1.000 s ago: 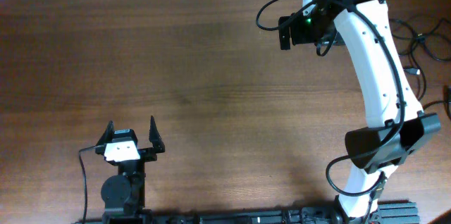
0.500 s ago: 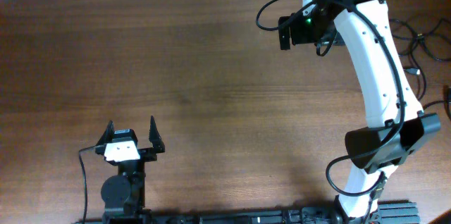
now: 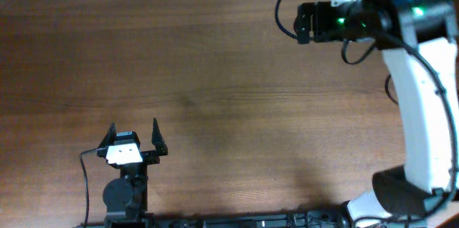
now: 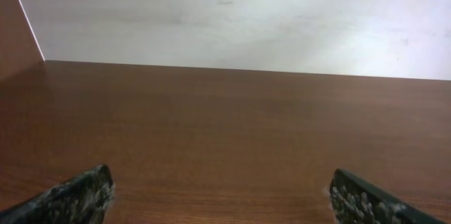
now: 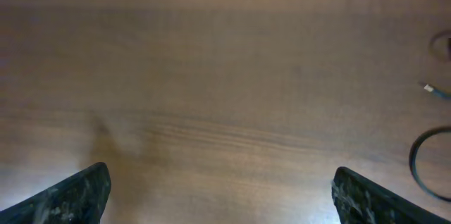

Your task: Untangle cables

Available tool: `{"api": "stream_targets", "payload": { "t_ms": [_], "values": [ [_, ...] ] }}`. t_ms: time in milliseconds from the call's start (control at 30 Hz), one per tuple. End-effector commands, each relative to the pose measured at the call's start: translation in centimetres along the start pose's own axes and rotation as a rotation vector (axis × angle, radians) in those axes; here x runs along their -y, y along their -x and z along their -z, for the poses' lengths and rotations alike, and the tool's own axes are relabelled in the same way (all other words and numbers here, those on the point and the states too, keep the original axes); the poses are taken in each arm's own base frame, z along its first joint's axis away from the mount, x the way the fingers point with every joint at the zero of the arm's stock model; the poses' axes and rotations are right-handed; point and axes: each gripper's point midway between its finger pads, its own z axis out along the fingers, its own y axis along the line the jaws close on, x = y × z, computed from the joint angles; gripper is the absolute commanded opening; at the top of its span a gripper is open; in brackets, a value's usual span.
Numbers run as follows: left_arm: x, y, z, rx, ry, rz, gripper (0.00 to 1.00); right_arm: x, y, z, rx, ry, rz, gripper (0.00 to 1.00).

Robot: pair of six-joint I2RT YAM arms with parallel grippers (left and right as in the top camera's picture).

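Overhead and wrist views of my two arms over a brown wooden surface.

Cables. In the right wrist view the cables lie on the surface at the right border. They show as a thin black loop cut off by the frame, a short cord end with a pale plug above it, and a further dark arc near the top corner. They lie well to the side of my fingers and touch neither. In the overhead view I cannot pick them out for certain.

Left arm. My left end effector sits low at the near left part of the surface with its arm folded back toward the near edge. Its two fingers are spread wide and point toward the far edge, with nothing between them. Its wrist view shows bare wood running to a pale wall.

Right arm. My white right arm rises from the near right corner and reaches to the far right part of the surface, green lights lit at the wrist. My right end effector is held above the wood. Its fingers are spread wide and empty, one in each lower corner of its wrist view.
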Motion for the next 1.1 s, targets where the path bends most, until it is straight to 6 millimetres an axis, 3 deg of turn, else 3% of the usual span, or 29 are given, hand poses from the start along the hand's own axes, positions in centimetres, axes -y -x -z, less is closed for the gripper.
{"api": "stream_targets", "payload": {
  "t_ms": [0,133,367,533,833,1067],
  "values": [
    [0.3,-0.1,0.1,0.000,-0.017,-0.016,0.99,-0.4,-0.3,1.3,0.034,0.020,-0.004,0.99],
    [0.3,-0.1,0.1,0.000,-0.017,-0.016,0.99,-0.1,-1.5,0.0,0.060,0.025,-0.002,0.99],
    [0.3,-0.1,0.1,0.000,-0.018,-0.016,0.99,0.3,-6.6,-5.8,0.088,0.079,0.002,0.99],
    [0.3,-0.1,0.1,0.000,-0.017,-0.016,0.99,0.8,-8.4,-8.3,0.197,0.102,0.011,0.99],
    [0.3,-0.1,0.1,0.000,-0.017,-0.016,0.99,0.9,-8.2,-8.8,0.496,0.156,0.034,0.99],
    [0.3,-0.1,0.1,0.000,-0.017,-0.016,0.99,1.3,-10.6,-8.7,0.660,0.191,0.048,0.99]
  ]
}}
